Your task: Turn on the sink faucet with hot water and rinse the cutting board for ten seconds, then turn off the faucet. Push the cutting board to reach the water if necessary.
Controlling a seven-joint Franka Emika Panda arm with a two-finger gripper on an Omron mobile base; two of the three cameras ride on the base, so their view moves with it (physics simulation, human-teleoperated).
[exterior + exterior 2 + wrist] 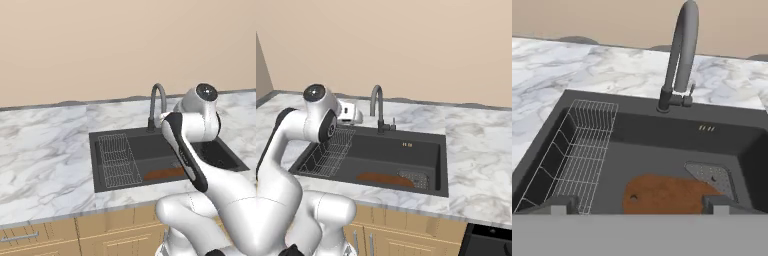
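Gripper [640, 204] tips stand wide apart, holding nothing, above the sink [662, 131]. Cutting board [667, 195] lies on the basin floor w/ its near edge cut off in hand view, arm hides part in left base view. Faucet [679, 60] top cropped.

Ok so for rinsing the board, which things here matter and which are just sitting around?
Part of the job:
- sink faucet, no water running
- sink
- cutting board, flat on the basin floor

Just lying about:
- wire rack at one side of the basin
- drain strainer

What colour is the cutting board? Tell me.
Reddish-brown wood; the cutting board shows best in the hand view.
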